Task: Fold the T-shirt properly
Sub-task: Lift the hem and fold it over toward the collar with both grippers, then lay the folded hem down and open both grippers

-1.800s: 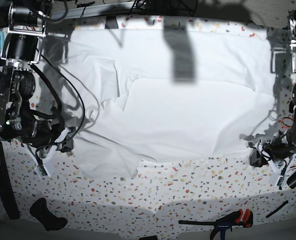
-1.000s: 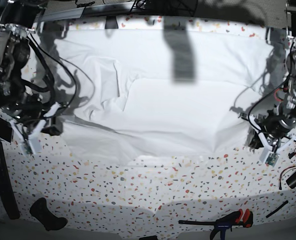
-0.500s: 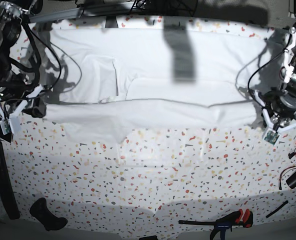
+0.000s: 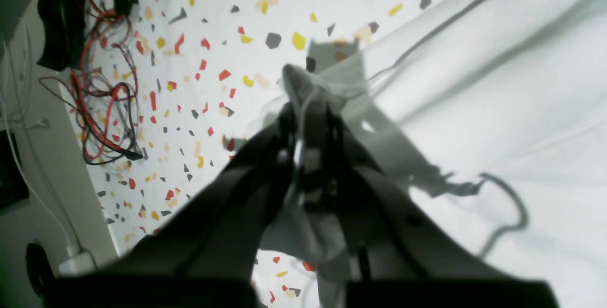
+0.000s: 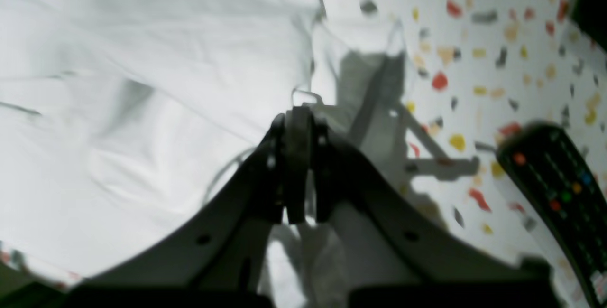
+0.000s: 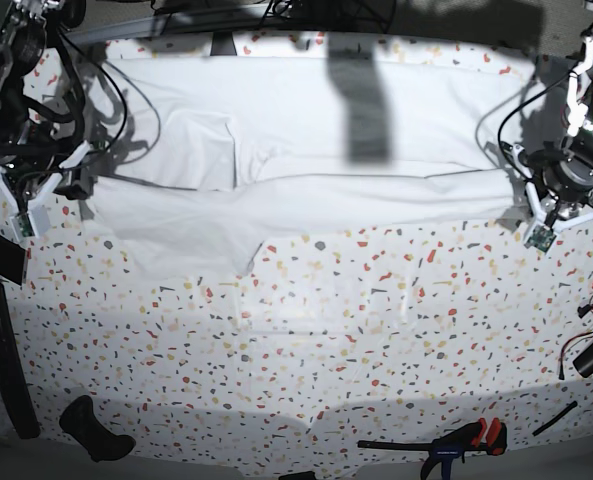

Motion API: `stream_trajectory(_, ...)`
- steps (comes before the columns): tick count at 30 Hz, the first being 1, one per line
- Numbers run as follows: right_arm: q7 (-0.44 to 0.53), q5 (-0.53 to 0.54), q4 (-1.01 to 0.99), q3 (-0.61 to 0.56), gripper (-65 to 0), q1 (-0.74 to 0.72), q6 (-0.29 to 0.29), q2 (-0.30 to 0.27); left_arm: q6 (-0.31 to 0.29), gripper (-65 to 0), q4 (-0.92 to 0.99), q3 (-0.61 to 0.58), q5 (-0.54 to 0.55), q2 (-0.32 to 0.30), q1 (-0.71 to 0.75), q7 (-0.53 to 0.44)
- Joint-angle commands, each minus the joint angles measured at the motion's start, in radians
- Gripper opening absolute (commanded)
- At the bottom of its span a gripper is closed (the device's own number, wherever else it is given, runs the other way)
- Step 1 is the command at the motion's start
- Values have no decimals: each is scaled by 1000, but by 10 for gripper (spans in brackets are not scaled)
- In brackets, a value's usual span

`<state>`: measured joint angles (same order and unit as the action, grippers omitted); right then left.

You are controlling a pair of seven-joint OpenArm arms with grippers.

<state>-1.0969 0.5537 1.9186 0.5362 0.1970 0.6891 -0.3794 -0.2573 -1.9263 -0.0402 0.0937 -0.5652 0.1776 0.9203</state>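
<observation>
The white T-shirt (image 6: pixel 306 140) lies spread across the back of the speckled table (image 6: pixel 326 330), its near part doubled back over itself. My left gripper (image 6: pixel 524 200) is at the fold's right end in the base view. In the left wrist view it (image 4: pixel 308 108) is shut on a bunched edge of the shirt (image 4: pixel 498 85). My right gripper (image 6: pixel 76 188) is at the fold's left end. In the right wrist view it (image 5: pixel 296 118) is shut on a thin edge of the shirt (image 5: pixel 142 61), held high over the cloth.
A clamp with red and black handles (image 6: pixel 466 440) and a black tool (image 6: pixel 94 430) lie at the table's front edge. A remote control (image 5: pixel 555 189) lies beside my right gripper. Red and black cables (image 4: pixel 104 94) hang at the table's side by my left gripper.
Both grippers have carried the shirt's near hem from the front toward the back, doubling the shirt over itself. Much more speckled table shows in front.
</observation>
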Motion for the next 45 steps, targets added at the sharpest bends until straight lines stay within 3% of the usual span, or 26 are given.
stream_trajectory(1, 21, -16, 18, 8, -650, -4, 9, -13, 11, -650, -8, 8, -16, -17, -11, -10)
stream_trajectory(11, 14, -31, 18, 8, -650, 18, 9, -10, 11, -650, 100, 8, -15, -17, -11, -39)
stream_trajectory(20, 13, -27, 18, 7, -650, 22, 9, 41, 11, -650, 167, 8, -14, 6, -11, -58)
stream_trajectory(24, 8, -6, 18, 7, -451, 22, 9, 32, 11, -650, 167, 8, -15, 25, -11, -58)
stream_trajectory(27, 8, 64, 19, 7, -361, 22, 9, 24, 11, -650, 167, 8, -15, 24, -11, -58)
stream_trajectory(31, 29, 161, 21, 7, -355, 14, 9, 5, 11, -458, 167, 8, -14, 24, -12, -57)
stream_trajectory(32, 39, 189, 24, 7, -355, 5, 9, -9, 12, -435, 167, 8, -14, 25, -12, -58)
stream_trajectory(37, 51, 325, 32, 23, -355, -136, 9, -64, 12, -430, 167, 8, -14, 24, -12, -57)
stream_trajectory(40, 108, 183, 6, 24, -355, -233, 9, -57, 17, -430, 167, 8, -14, 25, -11, -57)
stream_trajectory(41, 133, 109, -23, 24, -355, -262, -13, -55, 38, -430, 167, 8, -14, 25, -11, -56)
stream_trajectory(43, 151, -8, -109, 24, -355, -317, -110, -56, 79, -430, 167, 8, -14, 24, -12, -53)
stream_trajectory(45, 135, -49, -220, 23, -355, -374, -124, -63, 82, -430, 167, 8, -14, 25, -12, -53)
